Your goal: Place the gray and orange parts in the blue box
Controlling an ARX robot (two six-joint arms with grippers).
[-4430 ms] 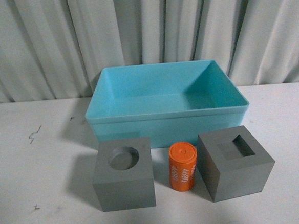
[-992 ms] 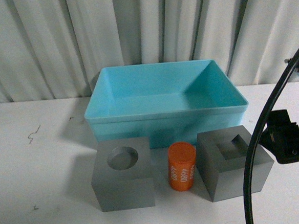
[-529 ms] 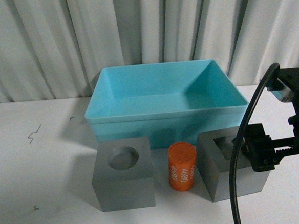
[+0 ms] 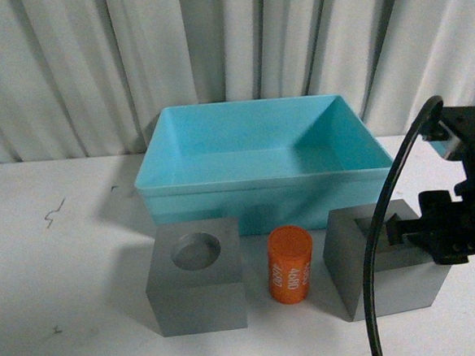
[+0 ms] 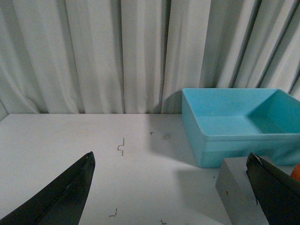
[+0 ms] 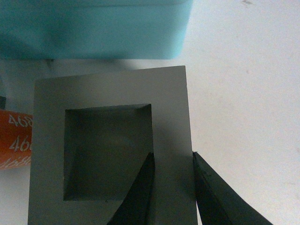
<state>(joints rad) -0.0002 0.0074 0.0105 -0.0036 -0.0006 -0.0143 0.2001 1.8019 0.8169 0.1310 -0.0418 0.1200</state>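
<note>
Parts for the job all sit on the white desk [image 4: 64,263], in a row across the lower half of the front view, just in front of the blue box [image 4: 262,179]. That box stands at the centre of the frame; inside it only its own bare floor and sloped walls show.

From left to right the row runs: gray cube with a round recess [image 4: 195,275], orange cylinder [image 4: 290,265] standing upright with white print, gray cube with a square recess [image 4: 391,277]. The 3 stand apart from one another.

The right end effector [image 6: 172,154], at the lower right of the front view, pinches a wall of that last cube, with 1 finger [image 6: 140,192] inside the recess and 1 against the outer face. A black cable [image 4: 385,241] arcs across the cube.

The left end effector [image 5: 169,156] is spread wide above the desk. Pale curtains [image 4: 131,55] fill the background.
</note>
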